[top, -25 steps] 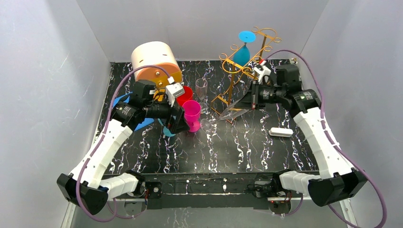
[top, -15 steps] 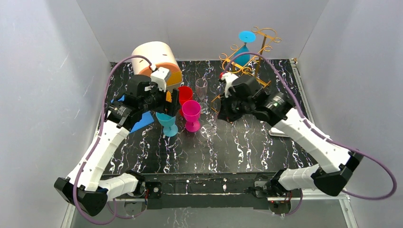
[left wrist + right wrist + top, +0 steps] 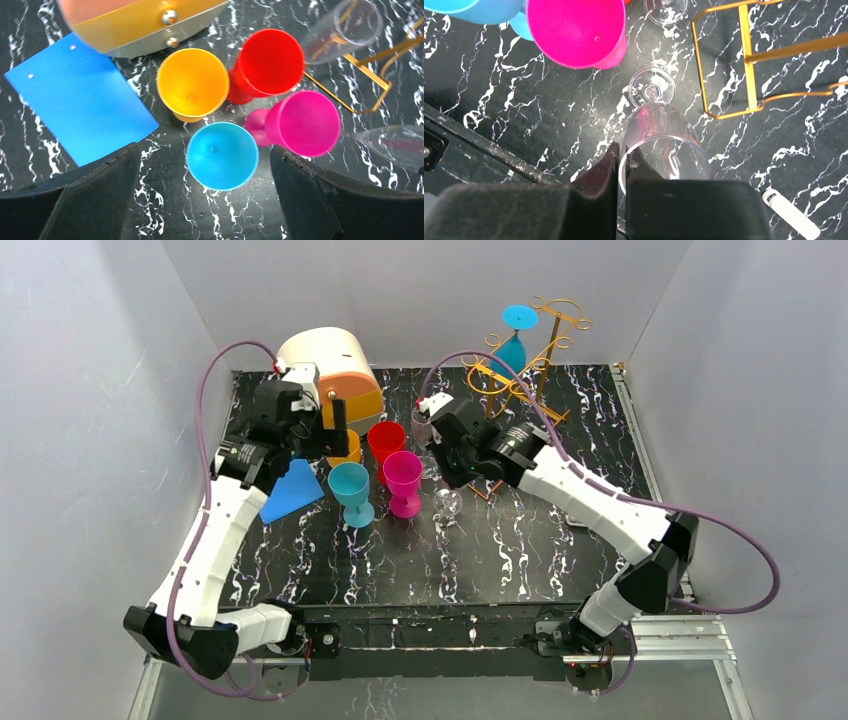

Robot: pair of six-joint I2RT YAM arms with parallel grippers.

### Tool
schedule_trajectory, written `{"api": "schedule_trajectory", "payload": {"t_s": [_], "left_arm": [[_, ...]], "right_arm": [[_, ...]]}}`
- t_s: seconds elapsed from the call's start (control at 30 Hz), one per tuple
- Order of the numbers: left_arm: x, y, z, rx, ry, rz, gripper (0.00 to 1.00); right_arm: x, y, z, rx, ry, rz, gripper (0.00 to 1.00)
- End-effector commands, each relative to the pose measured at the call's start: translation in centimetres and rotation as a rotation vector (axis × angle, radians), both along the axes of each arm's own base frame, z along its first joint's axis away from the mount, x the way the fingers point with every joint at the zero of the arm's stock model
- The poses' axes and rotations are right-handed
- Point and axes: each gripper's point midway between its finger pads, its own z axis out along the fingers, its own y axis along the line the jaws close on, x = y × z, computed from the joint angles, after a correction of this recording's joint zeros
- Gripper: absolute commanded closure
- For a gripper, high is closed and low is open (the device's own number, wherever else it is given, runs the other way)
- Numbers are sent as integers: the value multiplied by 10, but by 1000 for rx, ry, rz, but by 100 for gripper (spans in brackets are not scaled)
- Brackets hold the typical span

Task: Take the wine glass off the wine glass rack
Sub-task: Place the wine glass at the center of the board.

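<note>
Crowding the tabletop (image 3: 520, 550) around the held glass, we see a pink cup (image 3: 403, 475), a teal cup (image 3: 349, 483), a red cup (image 3: 386, 438) and an orange cup (image 3: 192, 82). A second clear flute (image 3: 345, 27), a blue card (image 3: 290, 490) and a round white-and-orange container (image 3: 325, 365) stand near them. Our right end effector (image 3: 624, 155) is pinched narrowly on the rim of the wine glass (image 3: 659, 125). This is a clear, slender flute, upright just beside the pink cup. Whether its round foot touches the tabletop we cannot tell. The wine glass rack (image 3: 520, 375), thin golden wire, stands apart behind it, with a blue glass (image 3: 512, 345) hanging upside down from its rails. Our left end effector (image 3: 204, 150) gapes wide above the cups, holding nothing.
</note>
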Motion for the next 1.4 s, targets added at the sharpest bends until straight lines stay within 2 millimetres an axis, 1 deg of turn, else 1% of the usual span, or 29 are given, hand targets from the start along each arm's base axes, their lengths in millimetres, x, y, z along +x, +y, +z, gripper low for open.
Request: {"api": "schedule_trajectory", "payload": {"t_s": [0.0,0.1,0.17,0.27,0.4,0.5,0.63,0.77,0.87,1.0,1.03,1.07,1.17,1.27,1.33,1.37], "left_arm": [[9,28,1,-49,59,118,2],[18,41,-1,-107,90,169,2],[20,47,1,-136,95,187,2],[22,50,3,-160,89,197,2],[19,52,4,-164,92,198,2],[18,55,4,-157,84,208,2],[17,55,2,-152,90,206,2],[19,57,3,-165,72,232,2],[19,59,2,-163,73,240,2],[18,59,3,-163,72,241,2],[18,62,4,-155,60,251,2],[19,64,5,-147,49,264,2],[20,63,7,-153,46,258,1],[21,64,6,-148,51,261,2],[23,64,10,-156,43,267,2],[25,63,11,-162,42,267,2]], "right_arm": [[23,28,15,48,-79,26,99],[32,36,5,32,-73,35,99],[39,39,3,22,-80,28,99],[49,41,3,28,-83,16,99],[61,41,2,51,-80,12,99],[67,40,-4,48,-57,12,96],[67,45,-15,17,-19,38,91],[65,45,-20,-28,25,48,87],[64,44,-21,-48,46,49,86],[63,44,-14,-68,60,59,86],[63,43,-14,-75,63,60,86],[63,42,-14,-83,67,61,85],[60,45,-14,-93,100,81,84],[54,49,-19,-96,143,107,84],[55,48,-25,-110,147,103,81],[56,48,-28,-117,148,99,78]]}}
